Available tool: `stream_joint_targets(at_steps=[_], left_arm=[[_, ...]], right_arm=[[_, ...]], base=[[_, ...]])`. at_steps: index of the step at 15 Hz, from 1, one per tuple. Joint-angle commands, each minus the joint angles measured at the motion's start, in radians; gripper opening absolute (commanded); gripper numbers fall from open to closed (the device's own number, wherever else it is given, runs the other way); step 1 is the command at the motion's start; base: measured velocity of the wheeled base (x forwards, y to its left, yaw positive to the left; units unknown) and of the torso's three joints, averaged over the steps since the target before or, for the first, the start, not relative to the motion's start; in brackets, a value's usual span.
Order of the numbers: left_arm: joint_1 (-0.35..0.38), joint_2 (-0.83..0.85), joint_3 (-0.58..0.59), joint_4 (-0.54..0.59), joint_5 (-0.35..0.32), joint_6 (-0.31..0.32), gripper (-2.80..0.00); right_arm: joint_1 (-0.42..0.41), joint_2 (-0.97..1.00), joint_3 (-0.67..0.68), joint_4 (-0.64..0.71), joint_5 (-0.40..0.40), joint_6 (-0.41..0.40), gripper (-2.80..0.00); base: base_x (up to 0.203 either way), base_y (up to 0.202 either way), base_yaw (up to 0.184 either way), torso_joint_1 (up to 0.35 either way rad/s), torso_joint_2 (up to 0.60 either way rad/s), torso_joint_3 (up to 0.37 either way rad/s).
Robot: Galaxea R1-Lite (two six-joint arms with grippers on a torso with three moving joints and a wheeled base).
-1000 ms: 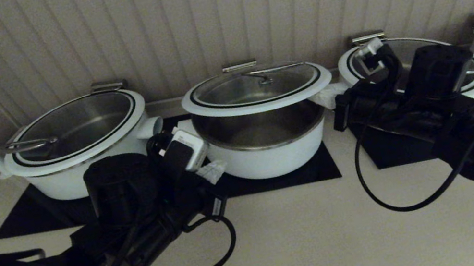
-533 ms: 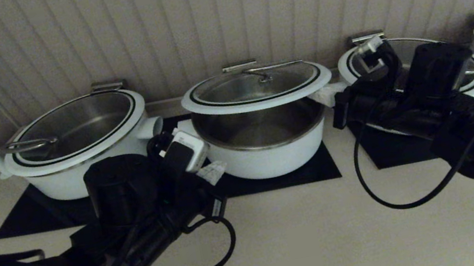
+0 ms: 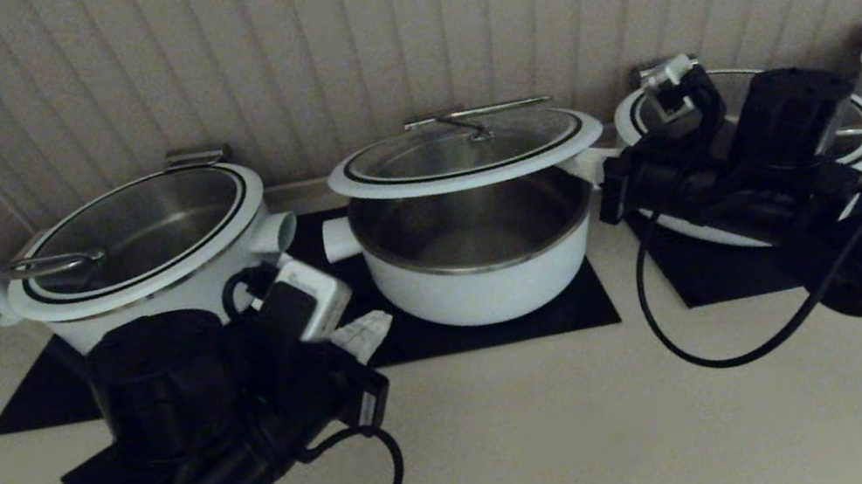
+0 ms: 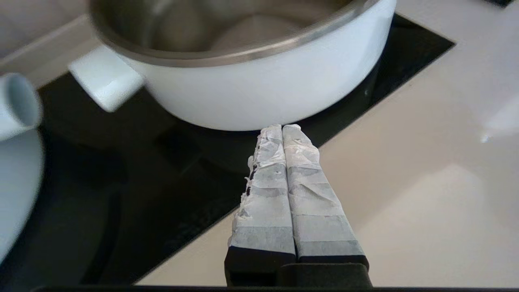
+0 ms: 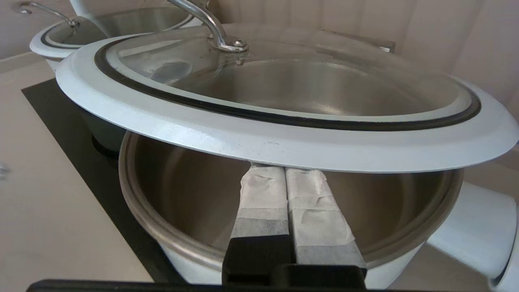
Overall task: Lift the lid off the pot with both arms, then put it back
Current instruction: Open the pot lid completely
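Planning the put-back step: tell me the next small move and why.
Probably ease the right gripper downward so the lid settles onto the pot. Shut, it alone props the lid's rim from underneath. The lid is tilted open above the pot, and the left gripper, also shut, hangs in front of the pot, clear of the lid.

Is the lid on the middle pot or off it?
Off. The lid is raised above the pot, resting on the right gripper beneath its rim; the steel bowl shows below.

Head cam high; wrist cams close.
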Motion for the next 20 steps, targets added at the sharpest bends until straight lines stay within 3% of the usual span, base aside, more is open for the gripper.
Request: stream_joint_targets(at_steps=[1, 6, 9, 18, 20], left_arm=[[0.001, -0.071, 0.028, -0.007, 0.024, -0.001, -2.8], [0.036, -0.188, 0.116, -0.007, 0.058, -0.003, -2.8], [0.138, -0.276, 0.206, -0.007, 0.06, -0.006, -2.8], [0.349, -0.549, 0.458, 0.003, 0.059, -0.027, -2.8], [0.379, -0.646, 0.484, 0.066, 0.064, -0.048, -2.8]], right_arm=[[0.001, 0.001, -0.02, -0.005, 0.003, 0.0, -2.8], [0.001, 0.0, -0.031, 0.0, 0.003, 0.0, -2.8], [0.001, 0.001, -0.036, 0.0, 0.003, 0.0, -2.8], [0.001, -0.011, -0.039, 0.0, 0.003, 0.0, -2.8], [0.001, -0.012, -0.046, 0.002, 0.003, 0.0, -2.8]], base=[[0.0, 0.0, 0.0, 0.0, 0.0, 0.0], [0.0, 0.0, 0.0, 0.0, 0.0, 0.0], [0.0, 0.0, 0.0, 0.0, 0.0, 0.0], [0.0, 0.0, 0.0, 0.0, 0.0, 0.0], [0.0, 0.0, 0.0, 0.0, 0.0, 0.0]])
